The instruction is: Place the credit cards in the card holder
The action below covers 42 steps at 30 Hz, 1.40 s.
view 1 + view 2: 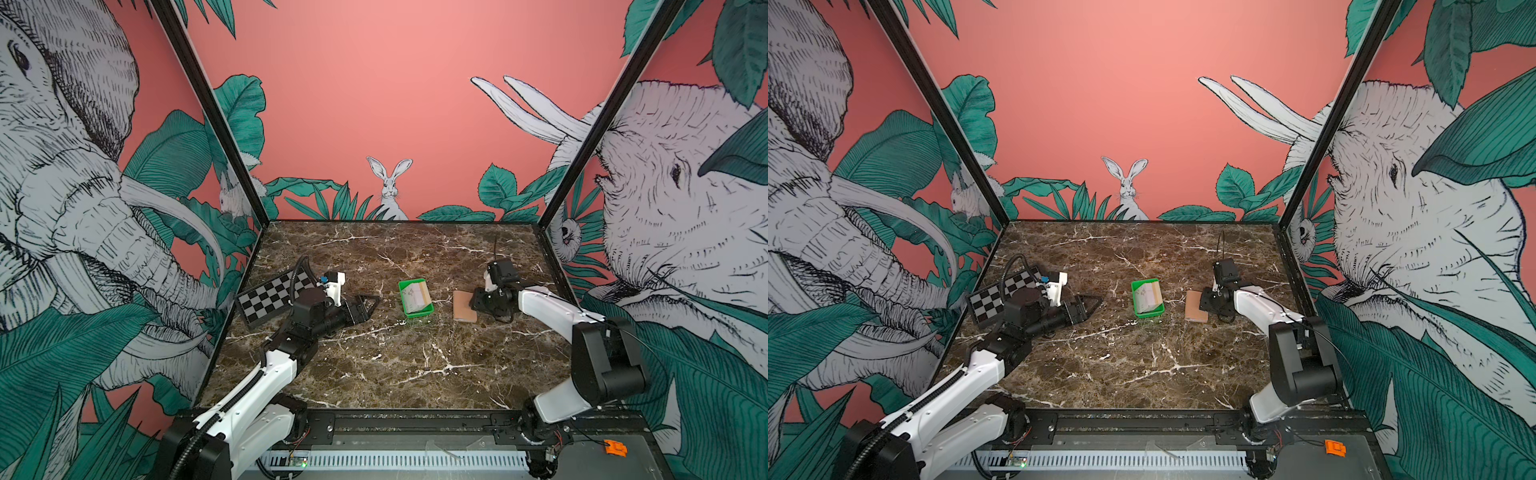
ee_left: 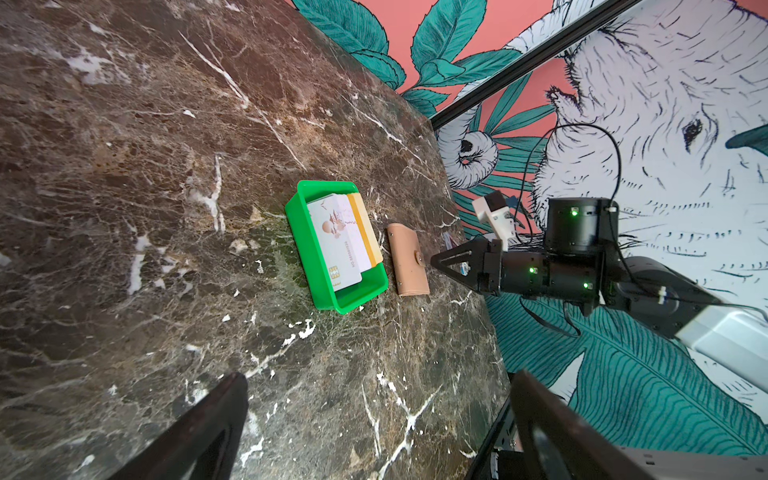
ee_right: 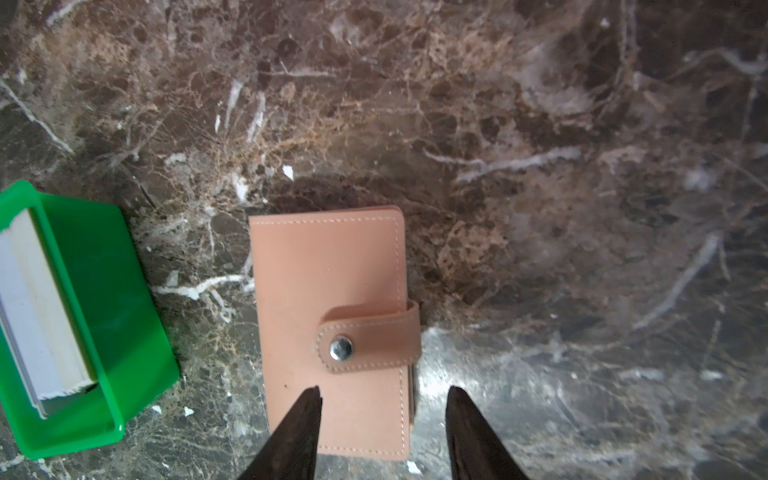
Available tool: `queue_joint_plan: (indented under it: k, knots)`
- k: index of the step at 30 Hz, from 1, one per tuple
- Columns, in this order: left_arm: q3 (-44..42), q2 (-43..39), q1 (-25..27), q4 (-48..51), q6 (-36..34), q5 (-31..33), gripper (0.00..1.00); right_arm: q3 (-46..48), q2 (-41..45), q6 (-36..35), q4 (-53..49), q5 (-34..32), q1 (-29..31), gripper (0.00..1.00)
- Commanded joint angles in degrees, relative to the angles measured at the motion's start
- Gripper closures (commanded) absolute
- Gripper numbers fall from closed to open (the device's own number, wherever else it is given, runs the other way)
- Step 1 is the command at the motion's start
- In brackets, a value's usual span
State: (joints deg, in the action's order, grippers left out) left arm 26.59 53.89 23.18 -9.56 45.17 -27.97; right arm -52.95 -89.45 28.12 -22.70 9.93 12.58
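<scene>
Card holder (image 1: 464, 306): long axis laid 12-to-6 in a top view.
Right gripper (image 3: 384, 390): set at its 3 o'clock edge, half-parted, empty.
Left gripper (image 2: 378, 378): spread wide.

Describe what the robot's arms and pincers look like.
The left arm and right arm have white shells between chunky black joints. A ribbed black hose runs along the left; a thin black wire loops off the right. The left end effector and right end effector have black triangular fingers.

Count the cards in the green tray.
3 visible, all in the tray: white card in front, second white card behind it, beige card at the back. Others may be hidden.
</scene>
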Motion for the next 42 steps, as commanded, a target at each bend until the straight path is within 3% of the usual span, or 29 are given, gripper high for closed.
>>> queue_joint_plan:
  k: [1, 12, 15, 23, 42]
  knots:
    - [-0.2, -0.1, 0.5, -1.8, -0.3, -0.4, 0.01, -1.2, -1.3, -1.5, 1.4, 2.1, -0.2, 0.49]
    - [1.2, 2.6, 3.6, -2.0, -1.0, 1.4, 0.01, -5.6, -8.8, -3.1, -0.7, -0.6, -0.2, 0.45]
    - [1.8, 3.3, 4.7, -1.8, -1.4, 2.5, 0.01, -5.4, -9.2, -3.3, -0.4, 0.8, 0.0, 0.54]
    - [4.0, 4.9, 7.7, 2.3, -4.5, 5.9, 0.01, -0.8, -5.7, -3.2, 0.0, -0.7, 3.0, 0.67]
    - [5.1, 7.2, 10.3, 2.4, -4.7, 6.4, 0.01, 14.8, 9.3, 7.6, 1.2, -4.2, 19.9, 0.72]
